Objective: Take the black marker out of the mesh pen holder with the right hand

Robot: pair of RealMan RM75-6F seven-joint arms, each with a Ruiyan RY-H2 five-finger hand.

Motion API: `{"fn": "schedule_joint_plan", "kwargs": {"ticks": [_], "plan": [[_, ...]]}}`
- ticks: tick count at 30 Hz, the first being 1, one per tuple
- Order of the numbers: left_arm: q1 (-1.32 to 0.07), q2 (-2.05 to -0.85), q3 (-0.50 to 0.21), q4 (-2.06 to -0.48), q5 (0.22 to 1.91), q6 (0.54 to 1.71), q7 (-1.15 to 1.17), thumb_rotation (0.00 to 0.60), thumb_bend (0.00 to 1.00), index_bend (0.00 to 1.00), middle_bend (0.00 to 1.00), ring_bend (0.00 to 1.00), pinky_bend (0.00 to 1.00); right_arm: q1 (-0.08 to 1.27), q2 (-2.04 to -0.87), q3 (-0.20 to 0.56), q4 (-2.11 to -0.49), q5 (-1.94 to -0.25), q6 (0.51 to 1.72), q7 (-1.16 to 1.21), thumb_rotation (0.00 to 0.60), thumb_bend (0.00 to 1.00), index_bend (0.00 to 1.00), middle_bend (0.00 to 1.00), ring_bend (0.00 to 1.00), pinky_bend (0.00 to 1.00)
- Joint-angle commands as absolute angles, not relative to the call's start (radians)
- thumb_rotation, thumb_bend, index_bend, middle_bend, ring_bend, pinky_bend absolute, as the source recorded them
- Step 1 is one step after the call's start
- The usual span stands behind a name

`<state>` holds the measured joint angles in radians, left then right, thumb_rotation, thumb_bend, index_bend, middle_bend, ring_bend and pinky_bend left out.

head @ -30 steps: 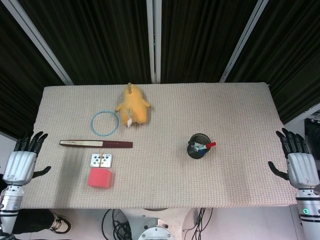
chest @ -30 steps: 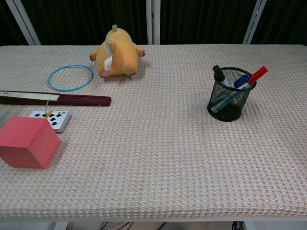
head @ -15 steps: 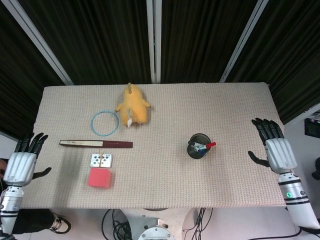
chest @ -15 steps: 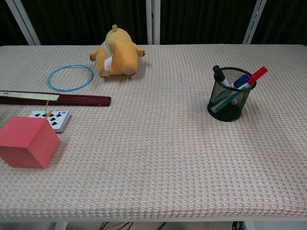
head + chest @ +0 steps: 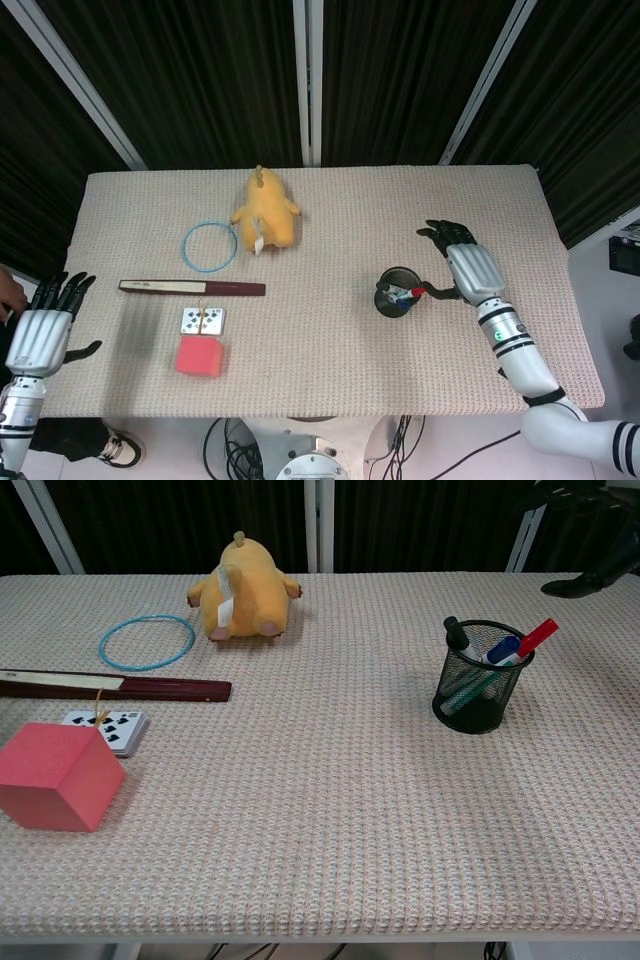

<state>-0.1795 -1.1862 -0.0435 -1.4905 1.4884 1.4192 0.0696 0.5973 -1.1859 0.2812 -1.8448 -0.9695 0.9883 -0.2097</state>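
Note:
A black mesh pen holder (image 5: 397, 294) (image 5: 481, 677) stands right of the table's middle. Inside it lean a black marker (image 5: 457, 637) (image 5: 384, 289) on the left, a blue-capped pen (image 5: 503, 648) and a red-capped pen (image 5: 537, 635) (image 5: 420, 290). My right hand (image 5: 467, 263) hovers just right of the holder, fingers spread, holding nothing; in the chest view only its dark fingers (image 5: 583, 580) show at the top right corner. My left hand (image 5: 42, 328) hangs open off the table's left edge, outside the chest view.
A yellow plush toy (image 5: 265, 211) lies at the back middle, a blue ring (image 5: 209, 245) to its left. A dark red flat stick (image 5: 192, 288), a deck of playing cards (image 5: 203, 320) and a pink cube (image 5: 199, 356) occupy the left half.
My right hand has swept in from beyond the table's right edge to a spot just beside the pen holder. My left hand has slipped slightly lower.

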Motion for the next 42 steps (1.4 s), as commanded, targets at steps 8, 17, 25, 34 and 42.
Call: {"fn": "schedule_joint_plan", "kwargs": {"ticks": [8, 17, 25, 34, 42], "plan": [[-0.179, -1.187, -0.046, -1.48, 1.483, 1.416, 0.055, 0.6, 0.07, 0.09, 0.06, 0.0, 0.06, 0.736, -1.312, 0.283, -1.865, -0.715, 1.013, -0.401, 0.6, 0.19, 0.27, 0.09, 0.0, 0.0], [-0.172, -1.183, -0.048, -1.473, 1.477, 1.42, 0.042, 0.6, 0.07, 0.09, 0.06, 0.0, 0.06, 0.768, -1.348, 0.264, -1.856, -0.674, 1.05, -0.433, 0.6, 0.19, 0.34, 0.1, 0.0, 0.0], [-0.173, -1.183, -0.051, -1.469, 1.475, 1.42, 0.035, 0.6, 0.07, 0.1, 0.06, 0.0, 0.06, 0.782, -1.381, 0.248, -1.833, -0.668, 1.066, -0.444, 0.6, 0.2, 0.37, 0.12, 0.0, 0.0], [-0.167, -1.18, -0.055, -1.468, 1.472, 1.43, 0.028, 0.6, 0.07, 0.1, 0.06, 0.0, 0.06, 0.783, -1.397, 0.234, -1.812, -0.667, 1.071, -0.438, 0.6, 0.2, 0.44, 0.12, 0.0, 0.0], [-0.166, -1.178, -0.055, -1.465, 1.469, 1.427, 0.024, 0.6, 0.07, 0.1, 0.06, 0.0, 0.06, 0.787, -1.411, 0.231, -1.797, -0.679, 1.076, -0.434, 0.6, 0.2, 0.49, 0.13, 0.0, 0.0]]}}
